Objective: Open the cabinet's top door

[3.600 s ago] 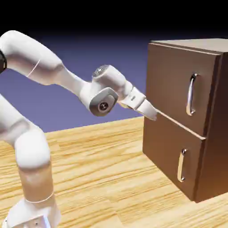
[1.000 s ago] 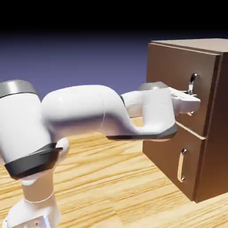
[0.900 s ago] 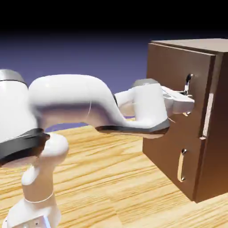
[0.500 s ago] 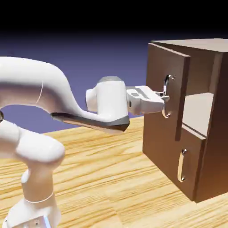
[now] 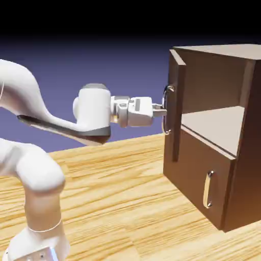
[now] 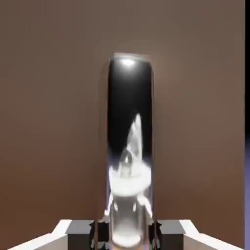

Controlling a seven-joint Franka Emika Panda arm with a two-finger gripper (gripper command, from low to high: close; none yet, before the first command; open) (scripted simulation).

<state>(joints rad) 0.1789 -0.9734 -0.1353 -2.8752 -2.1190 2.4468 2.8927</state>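
Dark brown in the exterior view, the top door [image 5: 175,104] stands ajar on the cabinet [image 5: 250,127], likely stiff and swinging on hinges. Hand view: the hand [image 6: 126,235] is closed around the slick silver handle [image 6: 129,97], the best hold.

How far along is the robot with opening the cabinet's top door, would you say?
Already done: the top door stands well open, with the upper compartment's pale floor in plain sight. In hand: the gripper is shut on the door's silver handle. Left: perhaps a little more swing, if wanted, then letting go of the handle and backing away.
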